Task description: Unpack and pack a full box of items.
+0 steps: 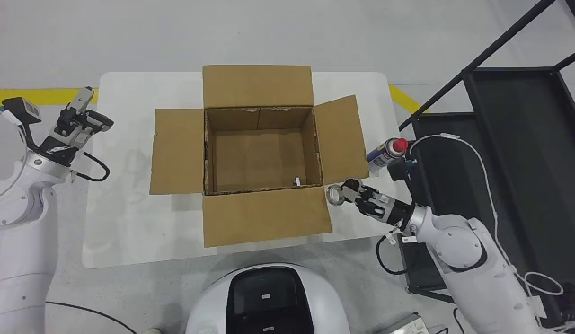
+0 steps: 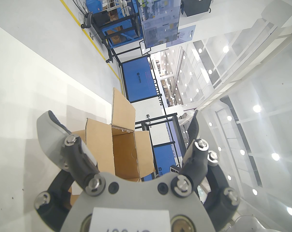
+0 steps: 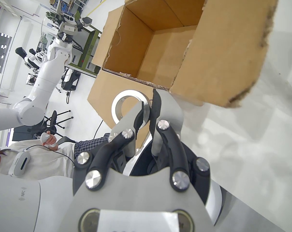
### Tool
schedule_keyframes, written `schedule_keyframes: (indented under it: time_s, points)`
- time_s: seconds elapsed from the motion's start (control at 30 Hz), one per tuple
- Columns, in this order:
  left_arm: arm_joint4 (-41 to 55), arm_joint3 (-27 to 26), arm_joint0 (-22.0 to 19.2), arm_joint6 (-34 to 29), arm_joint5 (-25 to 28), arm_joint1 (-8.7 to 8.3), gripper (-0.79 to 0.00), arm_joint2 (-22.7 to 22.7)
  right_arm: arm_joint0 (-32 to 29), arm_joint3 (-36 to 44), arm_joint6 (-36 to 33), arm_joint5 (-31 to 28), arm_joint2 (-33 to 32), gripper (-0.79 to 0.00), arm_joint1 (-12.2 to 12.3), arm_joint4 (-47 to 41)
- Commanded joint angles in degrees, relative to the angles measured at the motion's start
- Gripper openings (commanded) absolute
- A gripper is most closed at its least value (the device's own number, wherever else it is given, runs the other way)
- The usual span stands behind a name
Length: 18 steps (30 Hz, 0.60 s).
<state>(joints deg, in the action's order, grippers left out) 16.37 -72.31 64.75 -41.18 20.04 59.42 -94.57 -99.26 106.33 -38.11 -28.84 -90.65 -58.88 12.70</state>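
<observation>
Brown cardboard box [image 1: 260,159]: open, flaps spread, on white worktop [image 1: 126,217].
Right claw [image 3: 148,112]: clamped on shiny metal ring [image 3: 115,108], near the box's corner.
Left claw [image 2: 121,126]: spread wide, empty.

Print stands on a white label [image 2: 130,219], its characters cut by the picture edge; on blue panels [image 2: 138,79], a dark logo with lettering; on a pegboard [image 2: 150,112], logo and lettering; on a hanging screen [image 2: 160,13], too small to read.
</observation>
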Motion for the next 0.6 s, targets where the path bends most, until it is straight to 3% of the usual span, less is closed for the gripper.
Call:
schedule_keyframes:
  time_s: [0.0, 0.57]
  points:
    - [0.00, 0.00, 0.00, 0.00, 0.00, 0.00, 0.000, 0.00, 1.90, 0.07, -0.36, 1.25, 1.43, -0.785, -0.08, 0.03]
    - [0.00, 0.00, 0.00, 0.00, 0.00, 0.00, 0.000, 0.00, 23.41, -8.07, 2.88, 15.18, 19.27, -0.785, -2.65, 7.14]
